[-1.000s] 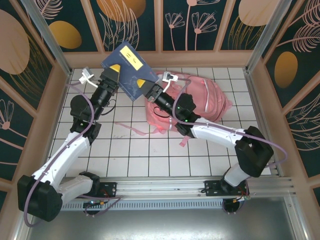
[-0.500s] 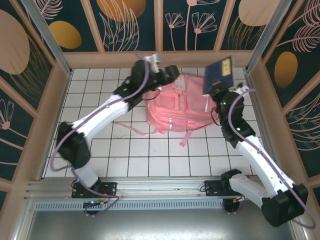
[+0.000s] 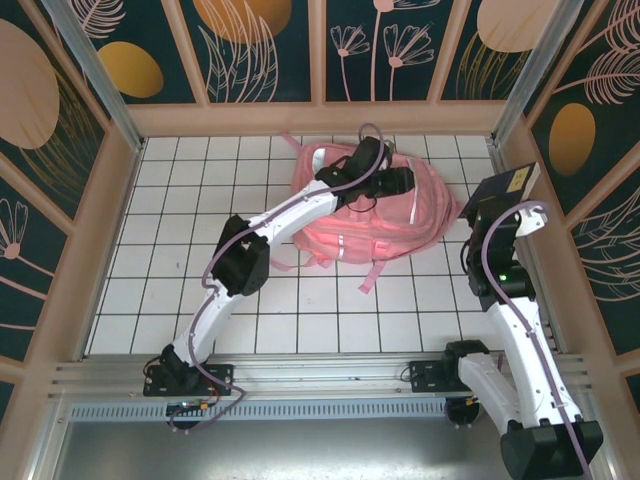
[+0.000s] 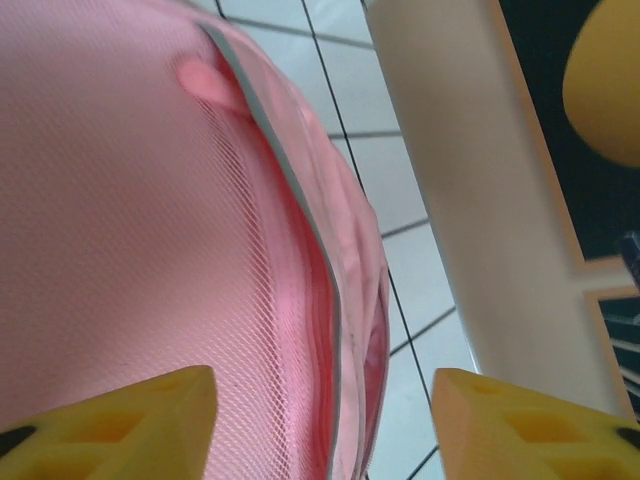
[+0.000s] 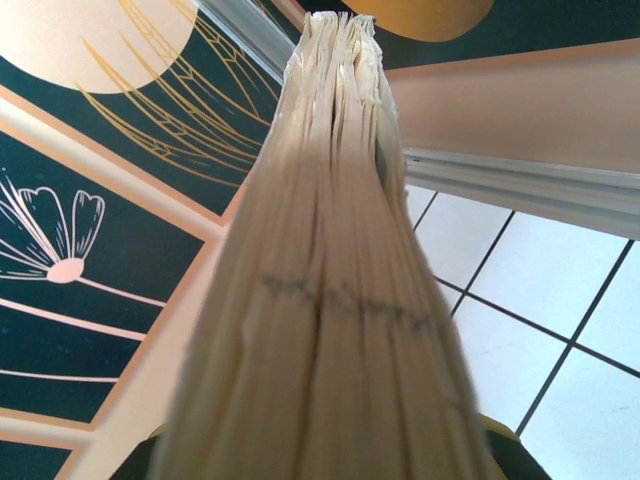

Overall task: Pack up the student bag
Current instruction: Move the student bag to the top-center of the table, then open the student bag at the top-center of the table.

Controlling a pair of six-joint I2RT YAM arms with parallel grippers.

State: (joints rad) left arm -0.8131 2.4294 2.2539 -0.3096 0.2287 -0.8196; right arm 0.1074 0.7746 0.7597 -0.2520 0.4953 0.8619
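The pink backpack (image 3: 425,215) lies at the far edge of the tiled table (image 3: 180,260), right of middle. The left gripper (image 4: 320,380) hangs over its fabric, fingers apart, gripping nothing. The right gripper (image 3: 497,207), near the table's right edge, is clamped on a thick book (image 5: 330,300).

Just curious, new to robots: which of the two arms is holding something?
The right gripper, by the side wall: it is clamped on a book. The left gripper hangs open over the pink student bag.
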